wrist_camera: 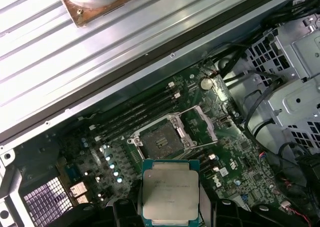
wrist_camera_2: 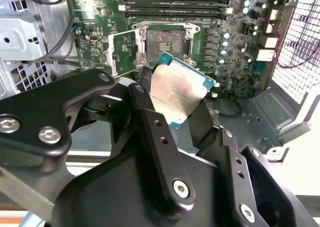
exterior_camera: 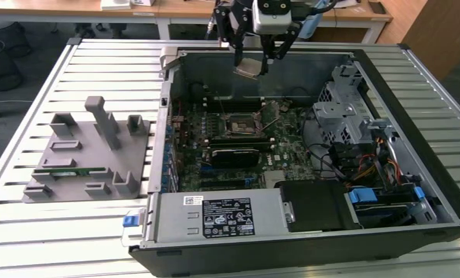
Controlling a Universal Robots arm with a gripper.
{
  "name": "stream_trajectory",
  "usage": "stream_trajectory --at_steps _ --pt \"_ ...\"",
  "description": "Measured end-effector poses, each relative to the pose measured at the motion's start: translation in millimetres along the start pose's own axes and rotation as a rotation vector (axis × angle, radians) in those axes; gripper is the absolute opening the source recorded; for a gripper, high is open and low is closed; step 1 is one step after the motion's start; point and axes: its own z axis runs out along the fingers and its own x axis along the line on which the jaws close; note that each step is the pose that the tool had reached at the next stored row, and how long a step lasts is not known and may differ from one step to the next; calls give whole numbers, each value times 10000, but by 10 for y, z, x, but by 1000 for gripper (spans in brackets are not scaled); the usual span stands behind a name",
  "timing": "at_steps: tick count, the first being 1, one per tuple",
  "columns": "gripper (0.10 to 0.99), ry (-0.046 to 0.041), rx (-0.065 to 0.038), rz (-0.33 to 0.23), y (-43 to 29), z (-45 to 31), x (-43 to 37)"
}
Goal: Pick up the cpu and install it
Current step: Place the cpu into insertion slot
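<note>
The jaws are closed on the cpu (exterior_camera: 248,68), pinching the small silver-topped chip by two opposite edges. It hangs in the air over the far end of the open computer case (exterior_camera: 435,174), clear of everything beneath it. In the first wrist view the cpu (wrist_camera: 170,194) shows its metal top square to the lens, a thin green rim on every side. In the second wrist view the cpu (wrist_camera_2: 177,92) appears at a slant between the black fingers (wrist_camera_2: 150,122).

Below, on the green motherboard (exterior_camera: 284,145), the socket (exterior_camera: 240,123) lies open with its metal frame swung up. It sits nearer than the chip in the exterior view, with the dark memory slots (exterior_camera: 234,104) just beyond it.

The work appears to stand at the carry, with the chip lifted but not seated. Doing this step well probably depends on keeping a steady grip on the edges, holding the chip level, matching its corners to the socket, and keeping clear of the raised frame.

On the slatted worktop (exterior_camera: 98,63), at the exterior view's left, a grey parts fixture (exterior_camera: 83,156) holds a green memory stick (exterior_camera: 75,172).
</note>
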Motion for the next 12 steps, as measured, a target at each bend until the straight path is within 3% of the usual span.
stream_trajectory --at_steps 12 --pt "541 -25 -5 603 0 2 0"
